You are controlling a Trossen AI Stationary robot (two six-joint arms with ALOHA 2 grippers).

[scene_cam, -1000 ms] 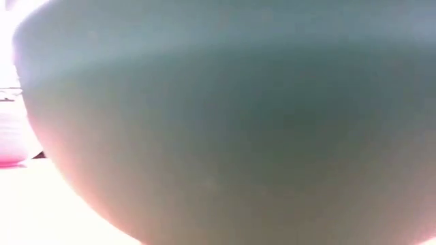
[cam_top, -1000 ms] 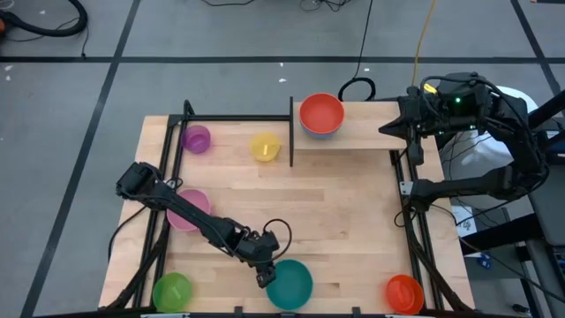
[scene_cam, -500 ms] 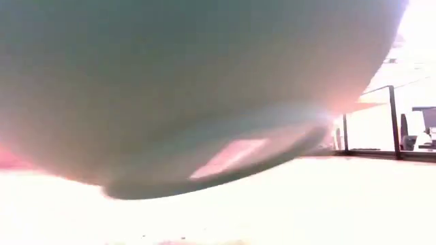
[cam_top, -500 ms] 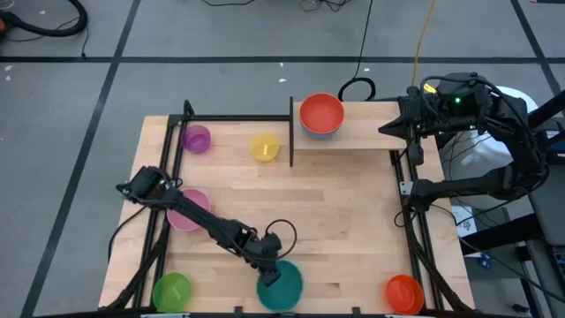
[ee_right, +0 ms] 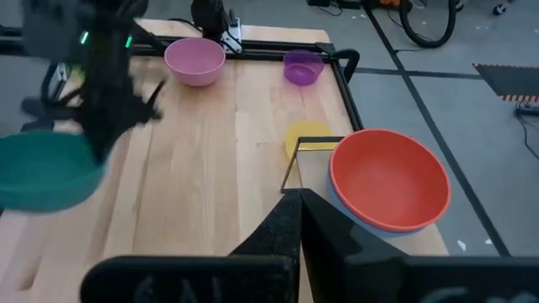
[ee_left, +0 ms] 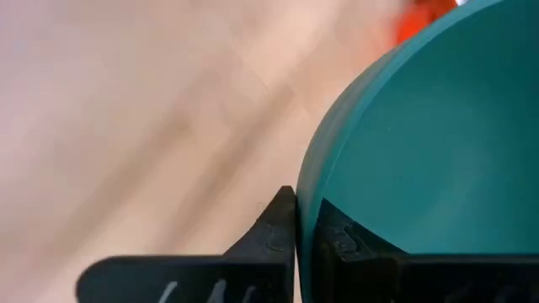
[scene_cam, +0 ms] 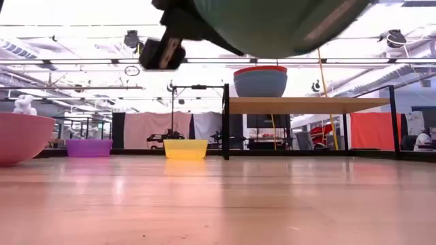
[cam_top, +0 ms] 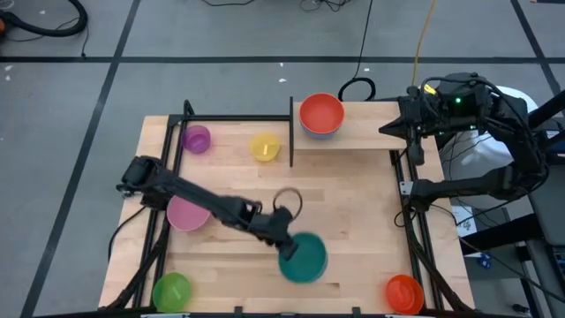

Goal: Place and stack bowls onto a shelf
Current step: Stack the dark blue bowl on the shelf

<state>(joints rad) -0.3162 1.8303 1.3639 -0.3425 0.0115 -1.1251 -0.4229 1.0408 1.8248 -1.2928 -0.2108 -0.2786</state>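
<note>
Overhead, from left to right: the green bowl (cam_top: 172, 291) sits at the near left corner of the table (cam_top: 353, 203), with the pink bowl (cam_top: 187, 213) farther back along the left side and partly under the left arm. The purple bowl (cam_top: 196, 139) stands at the far left, and the yellow bowl (cam_top: 265, 146) just right of it, beside the black post of the shelf (cam_top: 371, 132). Reaching from the left edge toward the middle, the left gripper (cam_top: 284, 240) has its fingers pinched tight on the left rim of the teal bowl (cam_top: 304, 257), one finger inside and one outside, as the left wrist view shows. Seen from table height, the teal bowl (scene_cam: 272, 27) hangs tilted and clear of the tabletop, near the front centre of the table. At the far side, right of centre, the shelf (scene_cam: 300, 105) carries the red-orange bowl (cam_top: 321, 113) nested in the blue bowl (scene_cam: 260, 84); the pair rests toward the shelf's left end. At the near right corner stands the orange bowl (cam_top: 404, 293). Inside the table's right edge, near the shelf's right end, the right gripper (ee_right: 299, 202) waits with its fingers pressed together on nothing, pointed at the stacked pair.
</note>
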